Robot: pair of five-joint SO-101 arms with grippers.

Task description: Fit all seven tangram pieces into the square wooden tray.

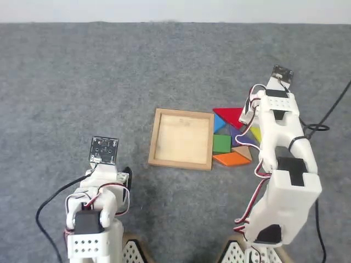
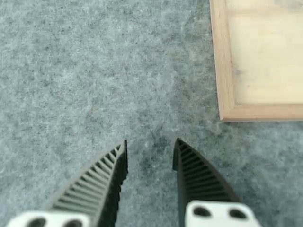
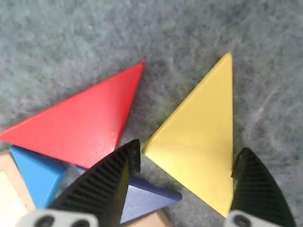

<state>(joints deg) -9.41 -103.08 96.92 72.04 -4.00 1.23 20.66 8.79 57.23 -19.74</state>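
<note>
Right gripper (image 3: 189, 147) low over yellow triangle (image 3: 201, 137), jaws open, one each side. Lying flat on carpet (image 1: 82, 82) near red triangle (image 3: 85, 125), just beside wooden tray (image 1: 181, 164). Left gripper (image 2: 150, 144) jaws open, nothing held. Probably light, stiff, smooth; pinch across opposite edges.

High camera overlooks everything; wrist cameras look down closely beside the tray (image 2: 222, 61).

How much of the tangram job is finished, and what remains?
Done: nothing yet; the wooden tray is empty. In hand: the right gripper hangs open over the yellow triangle, not gripping it; the left gripper is open above the carpet by the tray. Left: every piece, including the red triangle and green square, lies outside the tray.
</note>
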